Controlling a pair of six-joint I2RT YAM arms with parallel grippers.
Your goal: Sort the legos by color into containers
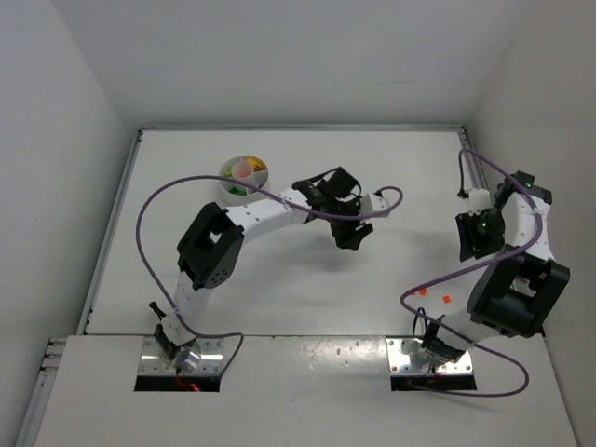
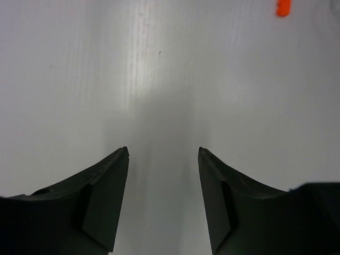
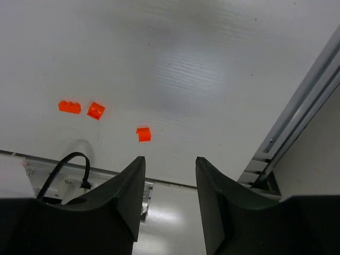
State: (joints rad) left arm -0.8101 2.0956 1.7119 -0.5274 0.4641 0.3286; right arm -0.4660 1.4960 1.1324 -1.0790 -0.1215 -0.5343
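Legos partly fill the divided white dish [image 1: 225,184] at the far left of the table [image 1: 307,289]. The top view shows yellow [image 1: 257,168], green [image 1: 237,191] and a pale orange-pink piece [image 1: 244,170] in separate sections, though how many bricks lie in each is too small to tell. That much of the sorting looks done.

Three orange bricks [image 3: 69,107] [image 3: 96,110] [image 3: 143,134] lie loose on the bare table near the right arm's base, well apart from the dish. Two sit just beside each other and the third is a little nearer the right gripper [image 3: 170,159]. The top view shows only two of them plainly. The left wrist view catches one orange piece [image 2: 283,7] at its upper edge, and which of the three it is cannot be told. No red or blue bricks show anywhere on the table.

Both claws are released and empty. The left gripper [image 2: 163,151] hangs over bare table near the middle with its jaws apart and nothing between them. The right gripper's jaws are parted above the near-right area, short of the orange bricks.

By this reading the orange bricks are what is left, and each has to cross most of the table to reach the dish.
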